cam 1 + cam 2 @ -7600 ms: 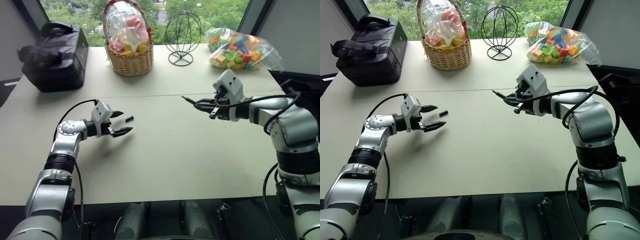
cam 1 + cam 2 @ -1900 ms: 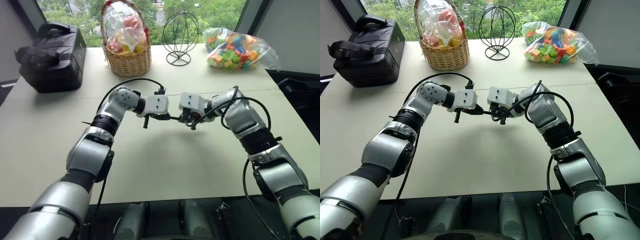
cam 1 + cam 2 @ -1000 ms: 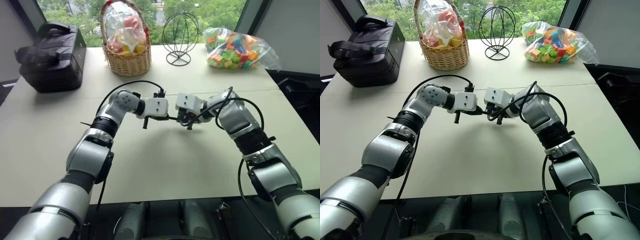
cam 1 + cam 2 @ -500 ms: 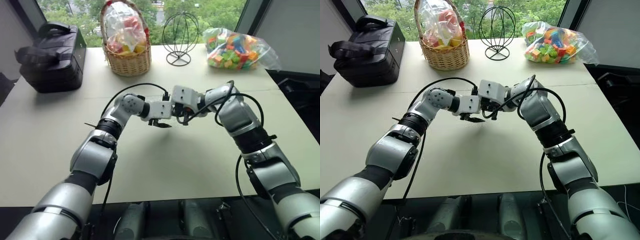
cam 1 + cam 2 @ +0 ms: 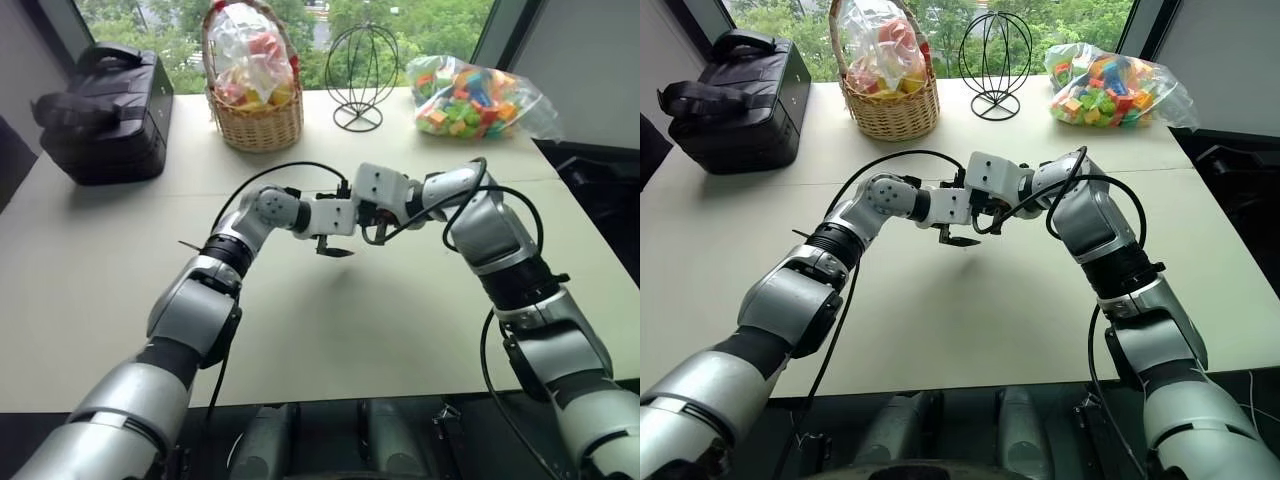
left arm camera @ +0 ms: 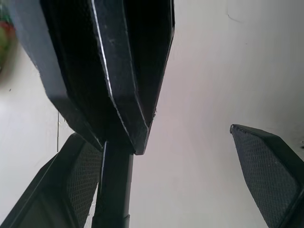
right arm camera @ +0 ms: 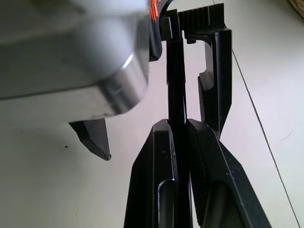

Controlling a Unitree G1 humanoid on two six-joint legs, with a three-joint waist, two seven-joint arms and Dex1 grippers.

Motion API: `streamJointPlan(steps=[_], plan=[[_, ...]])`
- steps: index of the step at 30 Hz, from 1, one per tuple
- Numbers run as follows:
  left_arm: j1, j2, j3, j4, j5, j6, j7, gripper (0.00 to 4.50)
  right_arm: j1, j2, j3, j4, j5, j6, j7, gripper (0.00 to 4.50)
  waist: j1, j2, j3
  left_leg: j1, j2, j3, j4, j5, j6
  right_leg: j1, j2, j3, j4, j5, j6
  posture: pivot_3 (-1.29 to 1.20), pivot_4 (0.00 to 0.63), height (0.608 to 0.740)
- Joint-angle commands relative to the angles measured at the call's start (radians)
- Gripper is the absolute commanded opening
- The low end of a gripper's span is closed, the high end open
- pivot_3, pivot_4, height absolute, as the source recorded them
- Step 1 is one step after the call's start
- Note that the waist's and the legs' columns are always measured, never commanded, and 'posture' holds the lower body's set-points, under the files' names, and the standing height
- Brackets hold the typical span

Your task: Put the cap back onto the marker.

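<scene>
- Marker point(image 7: 176, 90): a slim black stick, clamped between the two fingers of the right gripper point(image 7: 178, 124). In the right wrist view it runs straight out past the fingertips towards the left gripper's body.
- Right gripper, seen from the head camera point(image 5: 985, 215): it sits above the middle of the bench point(image 5: 970, 330), its jaws clenched on the marker, pointing towards 9 o'clock and somewhat down.
- Left gripper point(image 5: 958, 238): it meets the right one head-on from the 9 o'clock side, just beside it. Its jaws are released and stand wide; in the left wrist view the two textured fingers point(image 6: 266, 166) lie far apart, with pale bench surface between them.
- In the left wrist view a slim dark rod point(image 6: 114, 190) rises close to one finger, under the dark bulk of the right gripper's fingers. It looks like the marker's end, and I cannot tell whether it touches that finger.
- Cap: I cannot make it out as a separate piece; whether it sits on the marker's end cannot be told.
- Along the bench's far edge, 10 to 2 o'clock: a black bag point(image 5: 105, 115), a wicker basket point(image 5: 255, 110) with wrapped colourful things, a wire ball stand point(image 5: 362, 70), and a clear bag of coloured blocks point(image 5: 470, 95). All are well apart from the grippers.
</scene>
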Motion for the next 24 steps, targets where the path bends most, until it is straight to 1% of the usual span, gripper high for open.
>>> streamJointPlan(steps=[1, 7, 15, 21, 24], plan=[[-0.054, -0.003, 0.019, -0.015, -0.046, 0.010, -0.013, 4.33, -0.001, 0.035, -0.012, -0.078, 0.079, -0.035, 0.015, 0.00, 0.000, 0.000, 0.000, 0.000, 0.000, 0.000, 0.000, 0.000, 0.000, 0.000, 0.000, 0.000, 0.000, 0.000, 0.000, 0.00, 0.150, 0.740], [-0.045, 0.031, 0.029, -0.061, -0.095, 0.026, -0.080, 4.33, 0.024, 0.028, -0.021, -0.028, 0.075, -0.042, -0.013, 0.00, -0.001, 0.000, 0.000, 0.000, 0.000, 0.000, 0.000, 0.000, 0.000, 0.000, 0.000, 0.000, 0.000, 0.000, 0.000, 0.00, 0.150, 0.740], [-0.043, 0.075, 0.028, -0.178, -0.121, 0.033, -0.090, 4.33, 0.082, 0.011, -0.008, 0.053, 0.063, -0.066, -0.052, 0.00, 0.000, 0.000, 0.000, 0.000, 0.000, 0.000, 0.000, 0.000, 0.000, 0.000, 0.000, 0.000, 0.000, 0.000, 0.000, 0.00, 0.150, 0.740], [-0.024, 0.106, 0.032, -0.258, -0.158, 0.085, -0.158, 4.33, 0.088, 0.009, -0.012, 0.087, 0.068, -0.071, -0.086, 0.00, -0.003, 0.000, 0.000, 0.000, 0.000, 0.000, 0.000, 0.000, 0.000, 0.000, 0.000, 0.000, 0.000, 0.000, 0.000, 0.00, 0.150, 0.740], [-0.004, 0.135, 0.047, -0.307, -0.194, 0.148, -0.213, 4.33, 0.084, 0.004, -0.023, 0.100, 0.071, -0.068, -0.108, 0.00, -0.003, 0.000, 0.000, 0.000, 0.000, 0.000, 0.000, 0.000, 0.000, 0.000, 0.000, 0.000, 0.000, 0.000, 0.000, 0.00, 0.150, 0.740]])
